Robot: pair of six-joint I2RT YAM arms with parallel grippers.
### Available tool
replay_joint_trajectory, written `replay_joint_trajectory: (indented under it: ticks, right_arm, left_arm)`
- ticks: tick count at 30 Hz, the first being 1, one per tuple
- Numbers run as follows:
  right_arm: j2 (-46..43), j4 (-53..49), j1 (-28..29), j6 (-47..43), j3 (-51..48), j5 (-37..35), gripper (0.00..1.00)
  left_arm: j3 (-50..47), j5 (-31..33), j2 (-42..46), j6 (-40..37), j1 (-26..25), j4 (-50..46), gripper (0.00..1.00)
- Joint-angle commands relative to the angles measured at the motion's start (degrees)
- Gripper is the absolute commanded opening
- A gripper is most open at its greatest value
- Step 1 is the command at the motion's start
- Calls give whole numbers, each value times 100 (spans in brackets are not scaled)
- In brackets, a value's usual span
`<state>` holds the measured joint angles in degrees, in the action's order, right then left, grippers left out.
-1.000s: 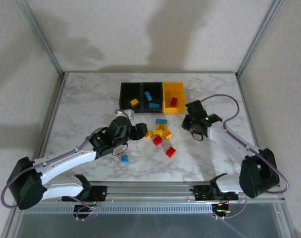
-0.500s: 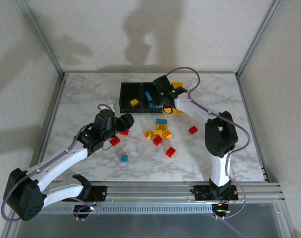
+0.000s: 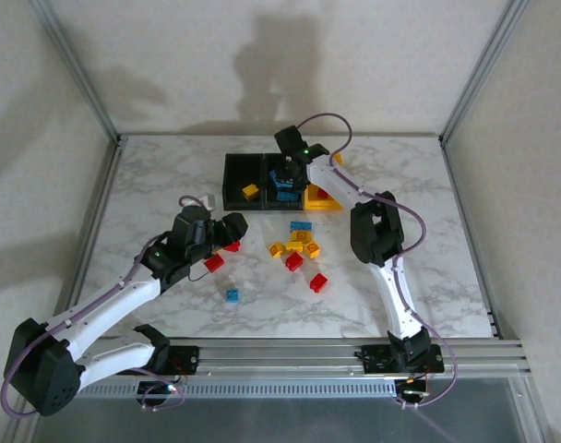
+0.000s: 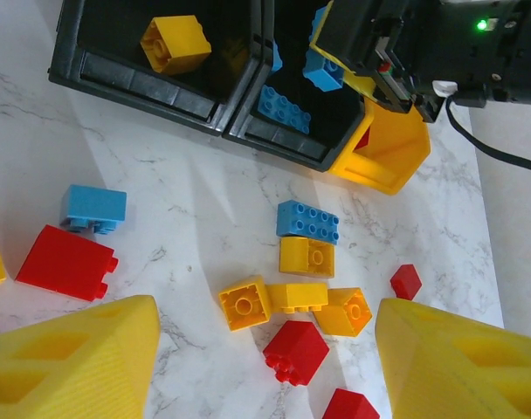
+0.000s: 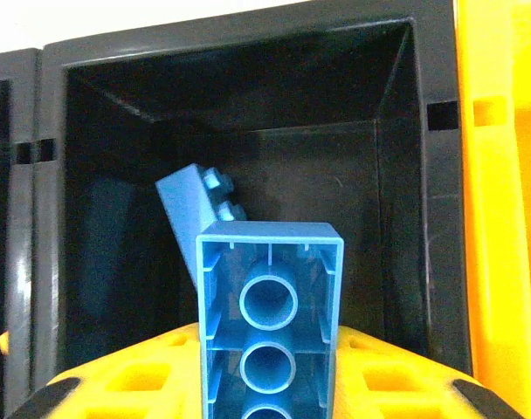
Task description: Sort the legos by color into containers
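Note:
My right gripper hangs over the middle black bin, shut on a blue brick held end-on above that bin. Another blue brick leans inside it. A yellow brick lies in the left black bin. The yellow bin is partly behind the right arm. My left gripper is part open and held high, near loose yellow bricks, a red brick and a blue brick. In the top view the left gripper is left of that pile.
More loose bricks lie on the marble table: two red ones by the left gripper, a blue one nearer the front, a red one to the right. The right arm stretches across the table's right half. Metal frame posts stand at the sides.
The right arm swung from the table's right side to the bins, then shifted left from the yellow bin to over the middle black bin. The left gripper drew back left slightly.

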<state>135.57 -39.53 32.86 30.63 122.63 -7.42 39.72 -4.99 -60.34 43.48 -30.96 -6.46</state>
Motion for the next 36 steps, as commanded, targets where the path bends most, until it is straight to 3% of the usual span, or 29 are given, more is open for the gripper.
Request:
replay_joint_trajectory:
  ticks: [1,13,19,30,36]
  right_arm:
    - [214,-382,-6,-110,379,-144,33]
    - [330,-398,-43,-66,533,-292,45]
    - [10,-230,13,-126,398,-241,46]
    - [-1697,466,314,-163,-1339,-364,51]
    - [-3169,999,430,-154,-3089,-140,55]
  left_arm:
    - [-118,-54,144,102,50,-85,66]
    - [-140,51,215,188,46,-173,66]
    - [-134,147,276,232,46,-292,67]
    - [-141,170,511,208,53,-797,71]
    - [-94,-251,624,-104,47,-931,71]
